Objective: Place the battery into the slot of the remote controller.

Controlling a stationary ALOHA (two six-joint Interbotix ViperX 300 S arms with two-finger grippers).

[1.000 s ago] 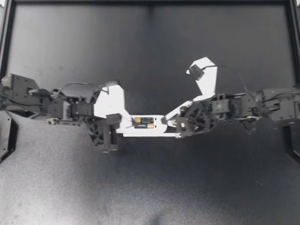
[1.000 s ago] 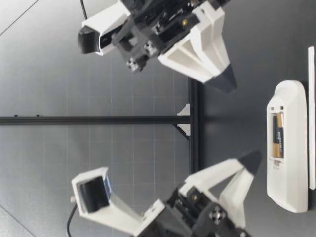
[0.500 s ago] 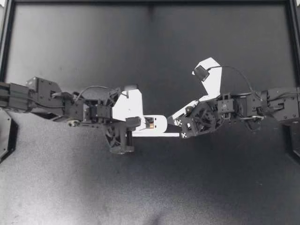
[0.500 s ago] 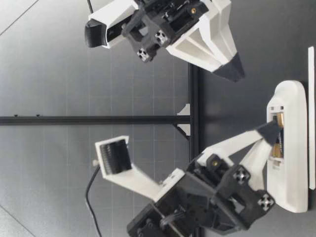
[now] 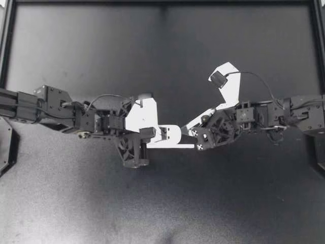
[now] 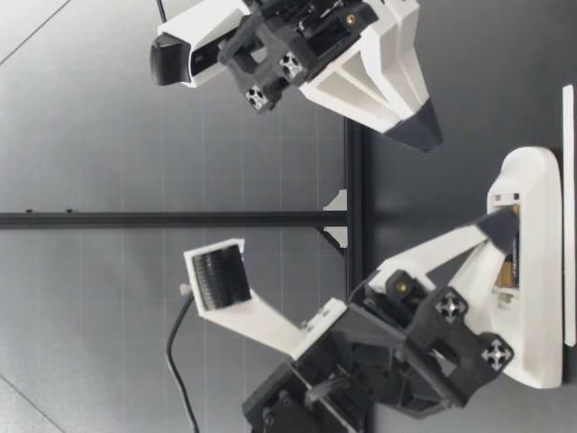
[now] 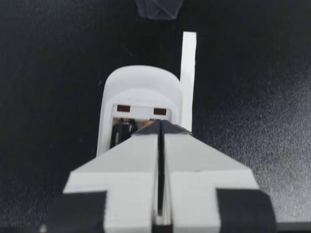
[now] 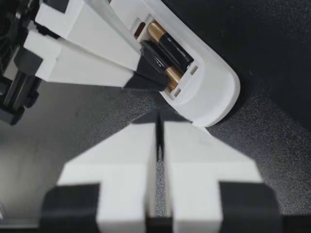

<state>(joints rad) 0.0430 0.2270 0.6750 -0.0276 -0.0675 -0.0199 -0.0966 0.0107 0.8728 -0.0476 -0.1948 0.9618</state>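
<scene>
Left gripper (image 5: 155,133), its fingers pressed together and holding nothing, is seen from above to have been advanced since a second ago over the battery slot (image 5: 163,133) of the white oblong plastic remote controller (image 5: 173,135). The right gripper (image 5: 189,132), likewise closed and empty, is poised at the remote's other end. From table height, the left tip is seen lowered into the slot, where earlier it hung clear. From the left wrist, one black cylindrical battery (image 7: 121,133) is seen just past the tips. From the right wrist, it is shown lying in the slot beside a second battery (image 8: 170,46), and it is touched by the left tip.

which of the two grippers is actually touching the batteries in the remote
The left gripper: its shut tips rest on the batteries in the remote. The right gripper, also shut, hangs in the air by the remote's rounded end, touching nothing.
</scene>
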